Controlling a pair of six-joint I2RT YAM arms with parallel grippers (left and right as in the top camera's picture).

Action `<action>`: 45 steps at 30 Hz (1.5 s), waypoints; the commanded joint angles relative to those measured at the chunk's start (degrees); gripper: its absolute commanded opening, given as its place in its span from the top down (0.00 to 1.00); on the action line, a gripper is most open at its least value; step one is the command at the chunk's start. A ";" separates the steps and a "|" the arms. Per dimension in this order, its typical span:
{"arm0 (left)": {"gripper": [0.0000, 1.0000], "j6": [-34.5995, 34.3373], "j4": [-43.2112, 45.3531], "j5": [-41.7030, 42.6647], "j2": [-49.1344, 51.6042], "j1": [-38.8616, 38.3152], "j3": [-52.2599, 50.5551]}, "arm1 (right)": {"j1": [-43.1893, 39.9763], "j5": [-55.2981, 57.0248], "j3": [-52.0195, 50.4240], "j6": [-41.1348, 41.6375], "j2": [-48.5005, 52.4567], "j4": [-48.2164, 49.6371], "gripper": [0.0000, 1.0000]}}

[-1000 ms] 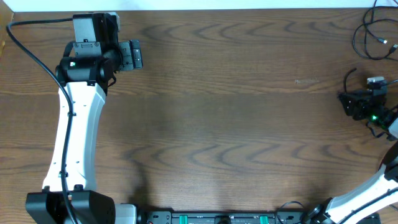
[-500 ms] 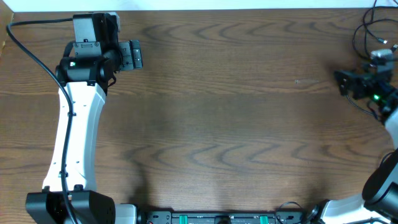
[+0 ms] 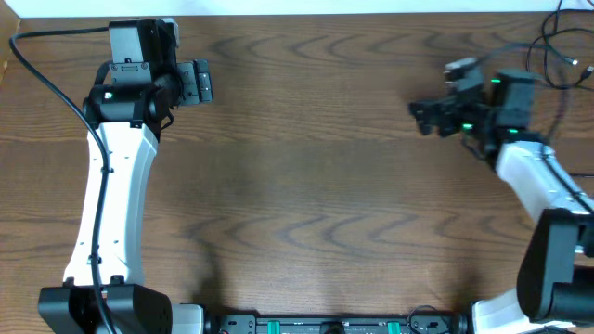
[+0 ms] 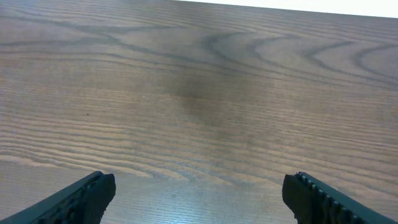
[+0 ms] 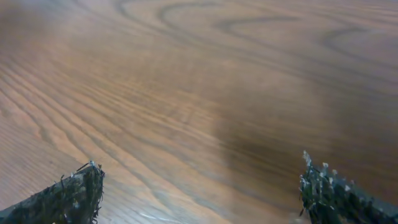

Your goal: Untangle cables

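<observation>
Neither your left gripper nor right gripper holds anything, both spread wide; the cables at the far right corner look tangled, unsorted.

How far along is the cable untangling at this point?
Done: one black cable laid apart at the right edge; the other black cables lie looped at the far right corner of the table, partly out of frame, so tangles can't be judged. In hand: nothing; the left gripper and right gripper are both open over bare wood. Left: reaching the other cables and separating the strands.
</observation>
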 commanded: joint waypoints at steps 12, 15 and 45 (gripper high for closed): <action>0.08 -0.87 0.00 -0.33 -0.04 0.24 0.17 | 11.58 12.57 -0.15 1.01 -0.98 -1.05 0.01; 0.08 -0.87 0.00 -0.33 -0.04 0.24 0.17 | 11.58 12.57 -0.15 1.01 -0.98 -1.05 0.01; 0.08 -0.87 0.00 -0.33 -0.04 0.24 0.17 | 11.58 12.57 -0.15 1.01 -0.98 -1.05 0.01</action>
